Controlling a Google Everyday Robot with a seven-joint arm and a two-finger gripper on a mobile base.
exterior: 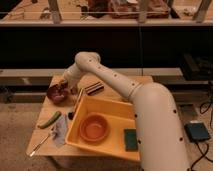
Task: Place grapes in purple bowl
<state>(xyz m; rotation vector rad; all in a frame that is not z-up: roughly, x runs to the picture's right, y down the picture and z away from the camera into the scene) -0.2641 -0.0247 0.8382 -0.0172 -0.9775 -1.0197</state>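
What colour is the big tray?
Yellow tray; camera view. The pincer is over the purple bowl.

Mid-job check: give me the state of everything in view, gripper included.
gripper: low over the purple bowl
purple bowl: upright on the table
orange bowl: upright in the yellow bin
green sponge: flat in the bin
striped block: lying on the table

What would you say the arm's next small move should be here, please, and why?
Probably a short descent and release, if the grapes are in hand. The gripper hangs right over the purple bowl at the table's far left corner. The grapes cannot be made out separately, so check that first.
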